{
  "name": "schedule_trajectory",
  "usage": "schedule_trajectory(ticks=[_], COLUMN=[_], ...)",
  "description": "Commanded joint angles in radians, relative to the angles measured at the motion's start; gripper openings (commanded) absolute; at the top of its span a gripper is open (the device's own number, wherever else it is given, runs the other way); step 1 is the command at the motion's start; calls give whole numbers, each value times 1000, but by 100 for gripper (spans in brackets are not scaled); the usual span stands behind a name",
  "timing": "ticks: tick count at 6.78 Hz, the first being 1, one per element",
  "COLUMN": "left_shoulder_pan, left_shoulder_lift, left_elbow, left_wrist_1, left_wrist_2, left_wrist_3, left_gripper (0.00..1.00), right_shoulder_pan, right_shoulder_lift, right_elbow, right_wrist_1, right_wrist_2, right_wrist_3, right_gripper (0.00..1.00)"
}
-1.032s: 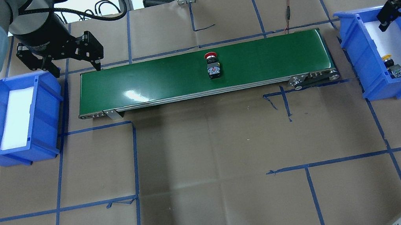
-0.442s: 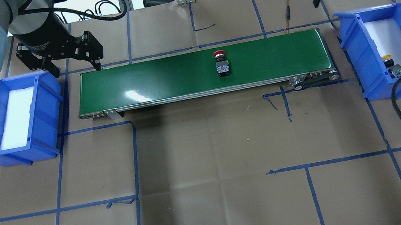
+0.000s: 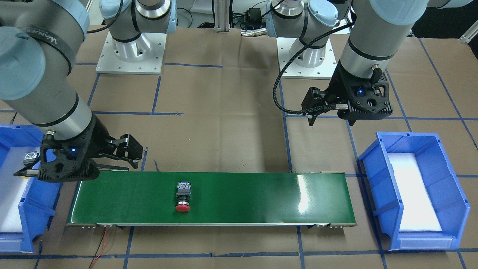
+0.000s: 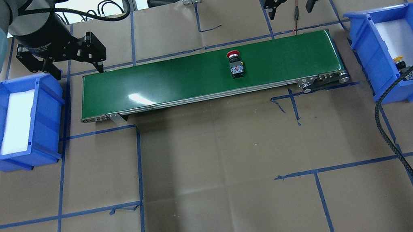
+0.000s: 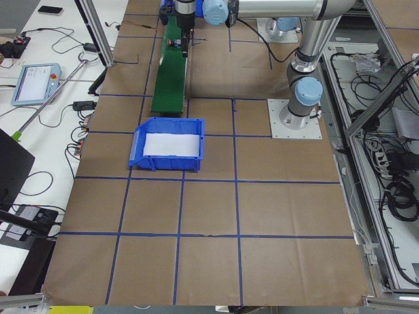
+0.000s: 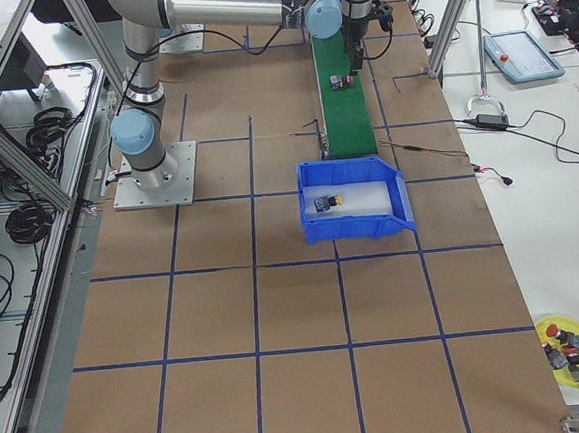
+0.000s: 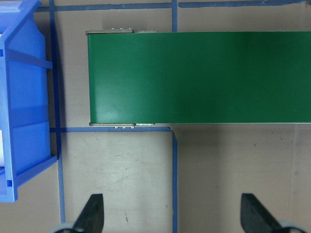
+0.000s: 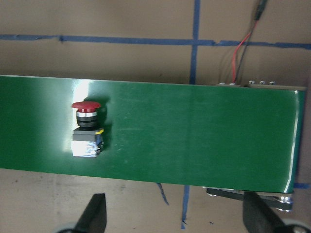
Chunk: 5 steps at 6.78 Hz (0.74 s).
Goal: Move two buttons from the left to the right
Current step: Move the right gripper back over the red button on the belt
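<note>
Yellow button (image 4: pixel 398 59) is sitting in the right bin (image 4: pixel 361 52), so that's one done. Red button (image 4: pixel 235 65) is lying on the belt (image 4: pixel 164 82), not yet binned. My right gripper (image 4: pixel 289 10) is hovering beside the belt, wide open and empty; my left gripper (image 4: pixel 79 68) likewise.

Robotics laboratory: a left arm (image 3: pixel 377 33) and right arm (image 3: pixel 37 74) bolted to metal plates (image 3: pixel 104 65) on a paper-covered bench (image 5: pixel 209 216) gridded with blue tape (image 5: pixel 236 216), flanked by aluminium framing (image 5: pixel 96 33), a teach pendant (image 5: pixel 33 84) and trailing cables (image 5: pixel 393 190).
</note>
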Motion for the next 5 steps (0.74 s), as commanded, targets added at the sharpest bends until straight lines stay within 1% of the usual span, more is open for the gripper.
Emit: schedule_trajectory(ticks=[1, 2, 3, 5], left_shoulder_pan=[0, 0, 0, 0], left_shoulder_lift=[0, 0, 0, 0], left_elbow=[0, 0, 0, 0], left_wrist_1=[0, 1, 0, 0], left_wrist_2=[0, 0, 0, 0], left_wrist_3=[1, 1, -1, 1], left_gripper=[100, 100, 100, 100], right_shoulder_pan=[10, 10, 3, -6], right_shoulder_lift=[-62, -76, -70, -12], right_elbow=[149, 221, 255, 236], right_wrist_1=[-132, -215, -234, -245], right_wrist_2=[11, -44, -66, -63], right_wrist_3=[-6, -4, 8, 29], right_gripper=[100, 100, 100, 100])
